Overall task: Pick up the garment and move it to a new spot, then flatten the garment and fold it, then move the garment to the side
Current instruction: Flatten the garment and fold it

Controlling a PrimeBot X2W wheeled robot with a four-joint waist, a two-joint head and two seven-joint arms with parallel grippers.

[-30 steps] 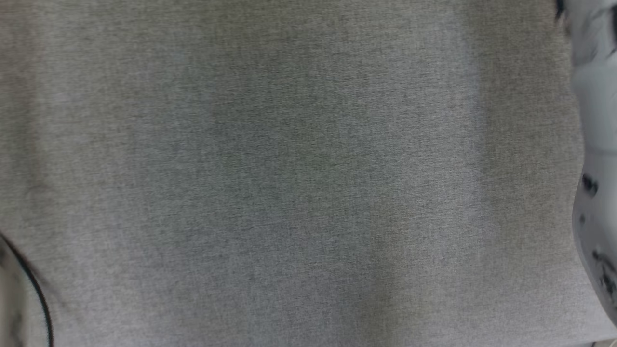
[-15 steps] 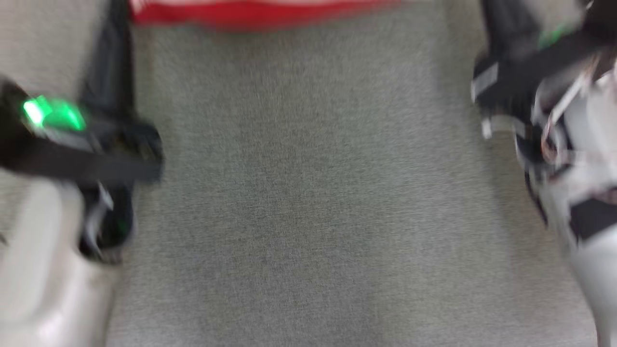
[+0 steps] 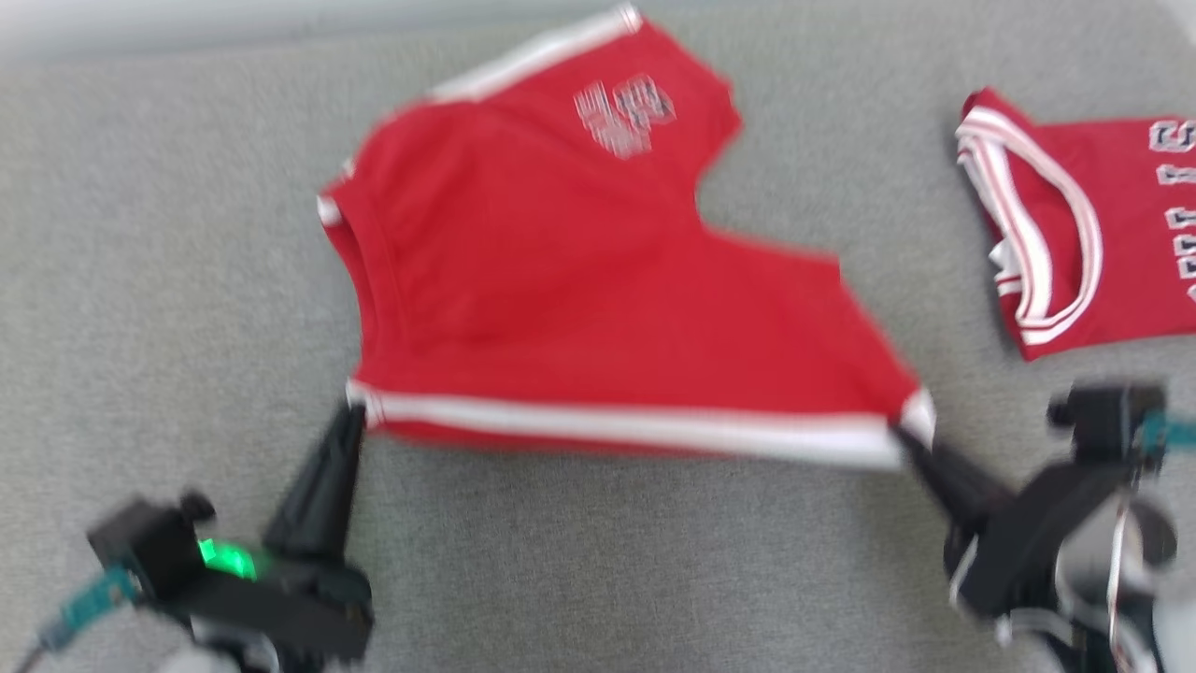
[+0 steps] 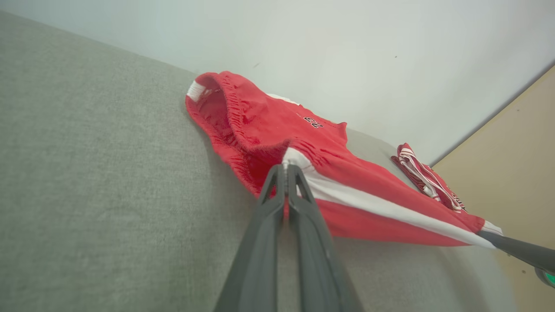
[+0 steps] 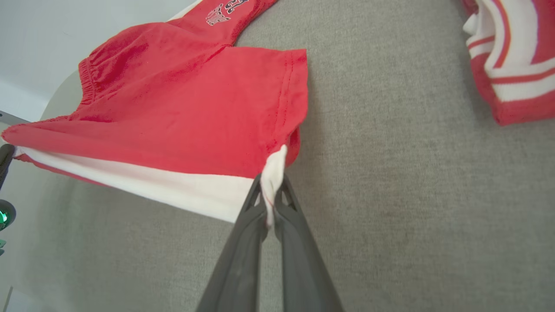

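The garment [image 3: 598,280] is a pair of red shorts with a white side stripe and a pale number print, stretched out over the grey table. My left gripper [image 3: 353,411] is shut on its near left corner by the waistband, the pinch showing close up in the left wrist view [image 4: 286,167] on the garment [image 4: 277,130]. At the near right corner my right gripper [image 3: 904,437] is shut on the white stripe end at the leg hem, also seen in the right wrist view [image 5: 271,180] on the garment [image 5: 182,108]. The near edge hangs taut between both grippers.
A folded red jersey [image 3: 1093,224] with white striped trim lies at the right of the grey fabric table [image 3: 607,561], and shows too in the wrist views [image 5: 511,56] [image 4: 427,180]. A pale wall [image 4: 347,52] stands behind the table's far edge.
The head camera has swung, bringing the garment and both grippers into the picture where only grey cloth showed a second ago. Real motion of the garment cannot be told apart from that.
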